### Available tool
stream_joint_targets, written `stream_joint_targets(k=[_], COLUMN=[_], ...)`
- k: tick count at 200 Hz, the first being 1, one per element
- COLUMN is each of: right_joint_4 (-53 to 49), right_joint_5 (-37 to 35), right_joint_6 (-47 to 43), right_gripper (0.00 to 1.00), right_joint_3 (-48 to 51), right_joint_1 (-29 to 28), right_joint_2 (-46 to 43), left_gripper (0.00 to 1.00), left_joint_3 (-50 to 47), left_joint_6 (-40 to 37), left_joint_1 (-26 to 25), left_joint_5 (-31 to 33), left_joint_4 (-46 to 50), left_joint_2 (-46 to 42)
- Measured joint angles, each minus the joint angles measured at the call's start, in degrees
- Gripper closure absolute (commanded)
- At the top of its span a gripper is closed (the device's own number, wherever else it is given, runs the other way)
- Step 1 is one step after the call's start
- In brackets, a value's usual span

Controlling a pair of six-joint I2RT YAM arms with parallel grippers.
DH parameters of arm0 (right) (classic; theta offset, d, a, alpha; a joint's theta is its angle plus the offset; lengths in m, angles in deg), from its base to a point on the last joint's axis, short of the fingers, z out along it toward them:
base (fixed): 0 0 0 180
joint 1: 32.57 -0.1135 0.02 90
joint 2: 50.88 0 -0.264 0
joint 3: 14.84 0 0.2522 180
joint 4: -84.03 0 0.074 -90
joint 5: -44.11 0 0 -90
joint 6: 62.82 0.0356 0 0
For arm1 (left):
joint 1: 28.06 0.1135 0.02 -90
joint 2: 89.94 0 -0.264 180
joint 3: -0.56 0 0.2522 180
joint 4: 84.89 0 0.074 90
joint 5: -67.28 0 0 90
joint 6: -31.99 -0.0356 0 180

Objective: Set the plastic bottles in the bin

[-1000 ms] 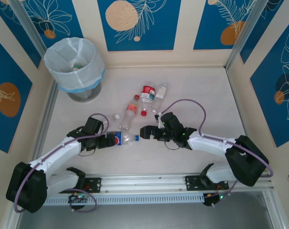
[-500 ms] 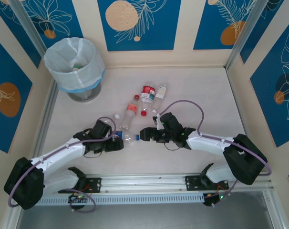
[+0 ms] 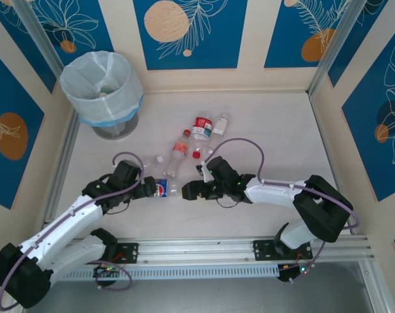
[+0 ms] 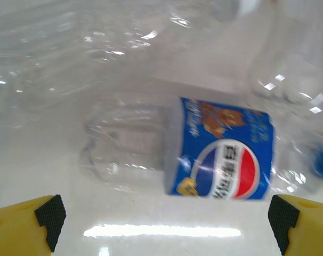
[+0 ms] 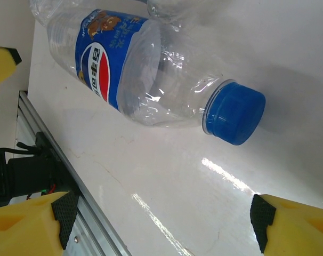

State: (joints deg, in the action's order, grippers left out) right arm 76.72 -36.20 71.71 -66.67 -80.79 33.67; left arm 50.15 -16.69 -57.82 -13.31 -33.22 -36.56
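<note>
Since the earlier frame, the left gripper [image 3: 147, 189] is rising above the blue-label Pepsi bottle [image 3: 163, 188], uncovering its label. The right gripper [image 3: 188, 191] is closing in on that bottle from the right.

Surface and room: the pale, glossy tabletop [image 3: 269, 130] is reflecting overhead light. Cream walls are enclosing it, carrying blue panels [image 3: 184, 32] with white leaf outlines and orange discs. An aluminium rail [image 3: 204, 246] is running along the near edge.

Left to right:
- The grey bin [image 3: 109, 107], lined with a translucent white bag showing a light blue band, is standing in the far left corner, well apart from the bottles.
- The left gripper's fingers are standing wide apart, holding nothing, with the bottle just beyond them.
- The blue-label bottle is lying on its side between the two grippers. It is clear and dented, with its blue cap on the end nearer the right gripper.
- The right gripper's jaws are likewise standing spread, gripping nothing, with the cap just ahead of them.
- Farther back, a red-capped bottle [image 3: 178, 156], a red-label bottle [image 3: 201, 127] and a white-capped bottle [image 3: 217, 126] are lying in a loose cluster.
</note>
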Motion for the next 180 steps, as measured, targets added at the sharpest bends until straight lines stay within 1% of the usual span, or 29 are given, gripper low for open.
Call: stream_joint_targets(k=[17, 34, 59, 87, 110, 134, 152, 180], right_joint_4=[0.0, -0.1, -0.2, -0.2, 0.1, 0.4, 0.4, 0.1], right_joint_5=[0.5, 0.9, 0.9, 0.6, -0.2, -2.0, -4.3, -6.8], right_joint_6=[-0.3, -0.5, -0.8, -0.9, -0.6, 0.3, 1.2, 2.0], right_gripper=[0.14, 0.13, 0.13, 0.14, 0.15, 0.16, 0.16, 0.16], right_joint_3=[-0.9, -1.7, -2.7, -2.9, -2.7, -1.2, 1.0, 5.2], right_joint_1=[-0.2, -0.6, -1.4, -1.6, -1.1, 0.1, 1.3, 3.3], right_joint_2=[1.1, 1.7, 1.9, 1.9, 1.9, 1.4, -1.1, -5.9], left_gripper=[0.01, 0.01, 0.01, 0.01, 0.01, 0.01, 0.01, 0.01], left_joint_3=[-1.0, -1.0, -1.0, -2.6, -3.9, -4.1, -4.1, -3.3], left_joint_6=[-2.8, -5.5, -8.8, -8.7, -7.6, -5.9, -4.6, -3.8], left_joint_1=[3.6, 5.7, 6.4, 6.3, 5.2, 3.1, 1.2, -3.3], left_joint_5=[-2.3, -3.6, -6.1, -11.0, -13.9, -15.3, -16.6, -18.4], left_joint_4=[-3.4, -6.3, -10.0, -16.0, -17.9, -18.4, -19.1, -20.9], left_joint_2=[4.1, 8.6, 11.5, 11.7, 13.9, 14.5, 14.6, 16.6])
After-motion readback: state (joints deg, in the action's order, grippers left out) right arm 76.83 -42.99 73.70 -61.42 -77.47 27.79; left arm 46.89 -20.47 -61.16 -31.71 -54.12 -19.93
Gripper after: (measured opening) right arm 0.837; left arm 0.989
